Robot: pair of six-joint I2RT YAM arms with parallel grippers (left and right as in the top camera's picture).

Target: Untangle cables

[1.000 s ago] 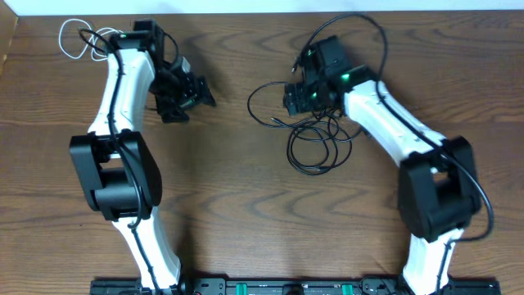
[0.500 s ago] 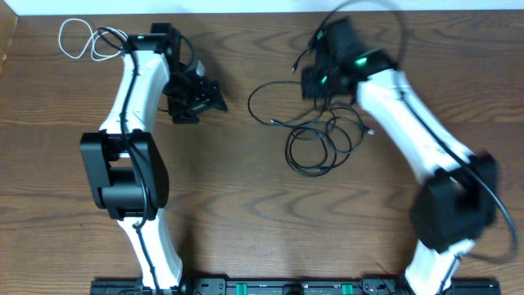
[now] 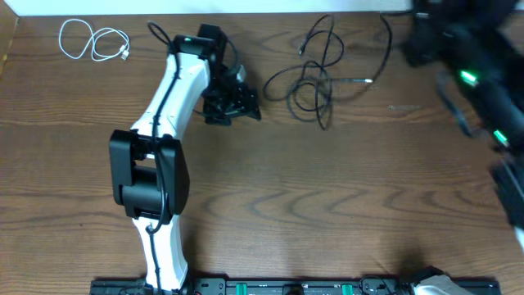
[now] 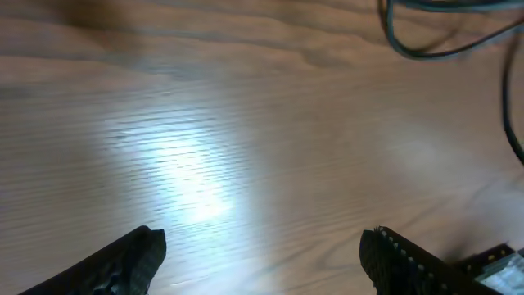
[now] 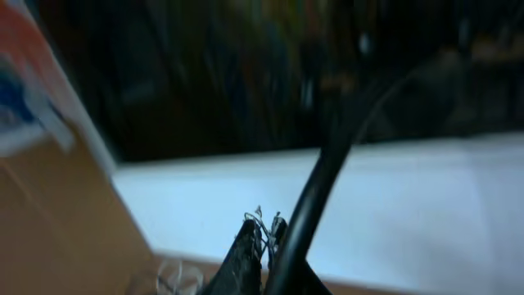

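not far along imo: white cable sits coiled alone at far left, black cables are one knotted heap top centre, left gripper gapes empty beside them, right gripper is clamped shut, can't tell if on a strand.

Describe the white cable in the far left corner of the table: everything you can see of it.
The white cable is thin and flexible and looks plastic-sheathed. It lies flat on the wooden table near the far left corner, curled into two loose loops side by side, the left one rounder. A small plug end shows at the lower right of the right loop. Nothing but the table touches it.
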